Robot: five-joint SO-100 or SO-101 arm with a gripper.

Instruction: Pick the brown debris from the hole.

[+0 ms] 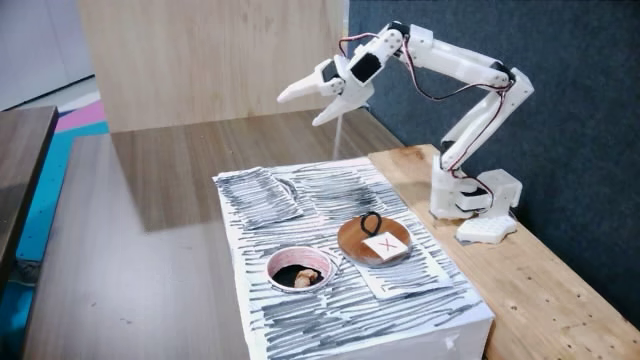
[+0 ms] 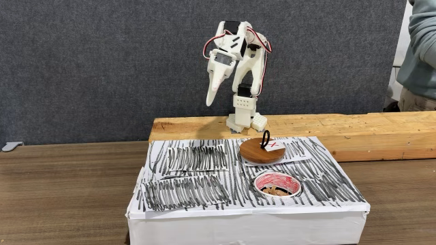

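Note:
The hole (image 1: 273, 266) (image 2: 257, 181) is a round opening with a pale rim in the top of a scribbled white box, near its front edge. Inside it lies the brown debris (image 1: 311, 271) (image 2: 276, 192), a small tan lump. My white gripper (image 1: 299, 110) (image 2: 210, 102) hangs high in the air behind the box, well away from the hole. Its fingers are spread apart and open, holding nothing. In the fixed view from the front it points downward above the wooden plank.
A round wooden disc (image 1: 360, 238) (image 2: 257, 152) with a white X card and a black ring sits beside the hole. The box (image 1: 350, 310) (image 2: 191, 177) rests on a dark table. My base stands on a wooden plank (image 1: 540, 280) (image 2: 354, 133). A person (image 2: 422, 54) stands at the right edge.

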